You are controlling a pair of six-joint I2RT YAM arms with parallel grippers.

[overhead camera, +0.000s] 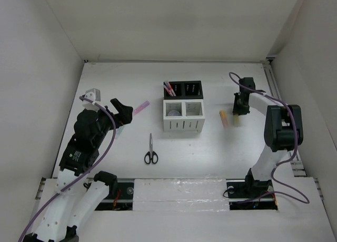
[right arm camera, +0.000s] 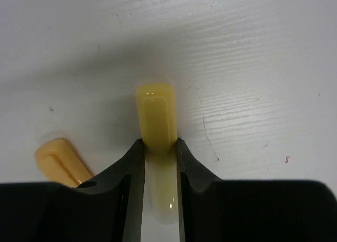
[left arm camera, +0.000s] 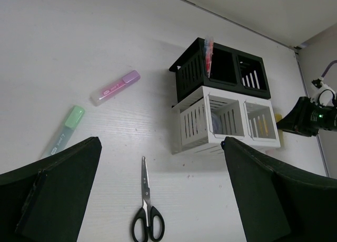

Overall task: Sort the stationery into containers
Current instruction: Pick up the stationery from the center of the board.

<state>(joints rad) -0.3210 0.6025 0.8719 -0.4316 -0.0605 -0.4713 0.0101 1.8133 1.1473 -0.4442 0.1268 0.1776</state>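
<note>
The yellow highlighter (right arm camera: 155, 113) is clasped between the narrowed fingers of the right gripper (right arm camera: 159, 147). It lies on the table (overhead camera: 221, 152), right of the white containers (overhead camera: 182, 124). An orange highlighter (right arm camera: 58, 160) lies just to its left. The left gripper (overhead camera: 122, 111) is held wide open at the left, near a pink highlighter (left arm camera: 116, 87) and a green highlighter (left arm camera: 66, 130).

One slotted plastic desk organizer (overhead camera: 183, 125) is counted, with two black and two white square compartments. Four stubby plastic highlighters are counted around it: a pink highlighter (overhead camera: 140, 107) at nine o'clock, a green highlighter (left arm camera: 64, 131) at eight, a yellow highlighter (right arm camera: 154, 115) and an orange highlighter (right arm camera: 57, 160) at three. One pair of black-handled steel scissors (overhead camera: 150, 152) is counted at seven. One grey tape roll (overhead camera: 173, 113) is seen in a white compartment. Thin pens (overhead camera: 169, 87) are seen in a black compartment; their number cannot be told.
</note>
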